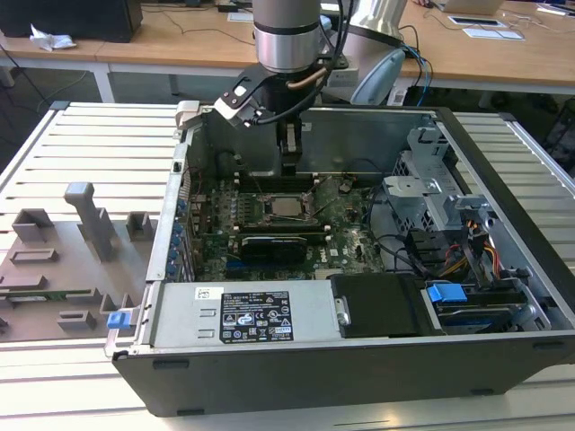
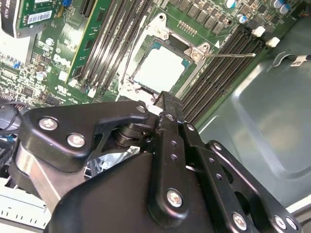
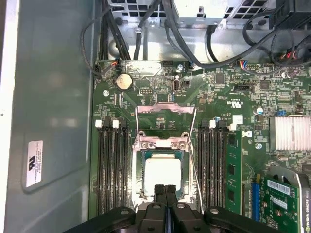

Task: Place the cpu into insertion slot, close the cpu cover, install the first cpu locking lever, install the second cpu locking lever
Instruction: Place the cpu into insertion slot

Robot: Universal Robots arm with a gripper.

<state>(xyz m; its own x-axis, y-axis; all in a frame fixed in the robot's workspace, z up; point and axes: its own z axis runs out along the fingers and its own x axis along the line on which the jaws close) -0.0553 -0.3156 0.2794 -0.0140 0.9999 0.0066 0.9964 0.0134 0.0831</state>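
The end effector (image 3: 165, 189) is clenched on nothing, its joined fingertips likely serving as one narrow pusher just over the cpu (image 3: 163, 172). The cpu lies seated in the insertion slot (image 3: 137, 171), mid-motherboard (image 3: 160, 87); the cpu cover (image 3: 165, 108) stands hinged open beyond.

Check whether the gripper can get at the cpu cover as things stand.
Probably yes. In the first wrist view the gripper hangs shut over one edge of the cpu, and the cpu cover seems swung open just beyond, with nothing crossing the gap.
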